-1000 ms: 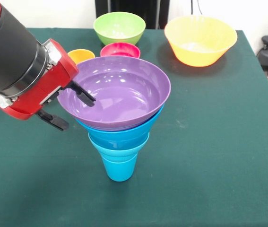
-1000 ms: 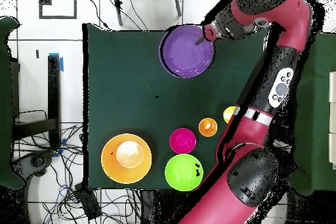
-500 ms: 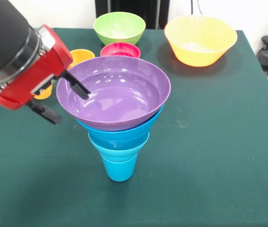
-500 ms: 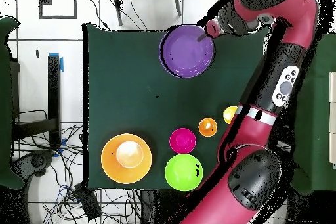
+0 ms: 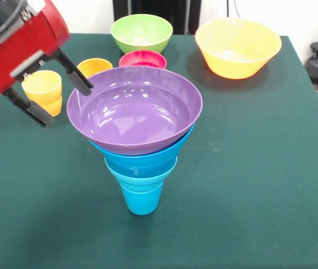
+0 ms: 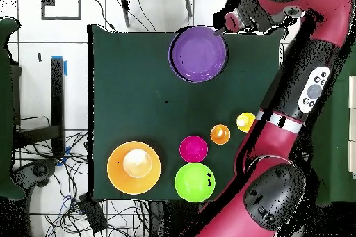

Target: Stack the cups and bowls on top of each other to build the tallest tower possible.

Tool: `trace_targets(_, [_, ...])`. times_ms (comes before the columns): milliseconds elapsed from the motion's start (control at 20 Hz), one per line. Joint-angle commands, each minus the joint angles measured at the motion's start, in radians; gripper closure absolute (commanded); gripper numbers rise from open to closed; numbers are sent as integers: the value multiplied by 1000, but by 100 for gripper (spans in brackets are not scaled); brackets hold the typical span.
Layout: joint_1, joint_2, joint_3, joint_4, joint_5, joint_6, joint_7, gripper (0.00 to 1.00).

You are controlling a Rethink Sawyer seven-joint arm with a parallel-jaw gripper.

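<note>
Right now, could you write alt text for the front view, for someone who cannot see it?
A funnel-shaped tower stands on a green table: blue cup, blue bowls, wide purple bowl on top. The red arm's open gripper hangs beside its rim, empty.

The red and black arm's black two-fingered gripper (image 5: 58,95) hangs tilted at upper left, fingers spread, holding nothing.
</note>
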Motion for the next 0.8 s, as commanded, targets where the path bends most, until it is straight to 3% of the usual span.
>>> trace_targets(50, [16,-39,-81,31,9,54,-46,0])
trace_targets(100, [17,-43,-82,31,14,61,-35,0])
trace_targets(250, [-25,-69,-145,133,118,18,46,0])
trace_targets(400, [-29,-80,-182,160,141,-18,42,0])
trace_targets(600, [-59,-110,-239,253,202,-80,91,0])
trace_targets(650, [-84,-131,-264,336,240,-129,130,0])
trace_targets(800, [-94,-148,-290,378,264,-169,146,0])
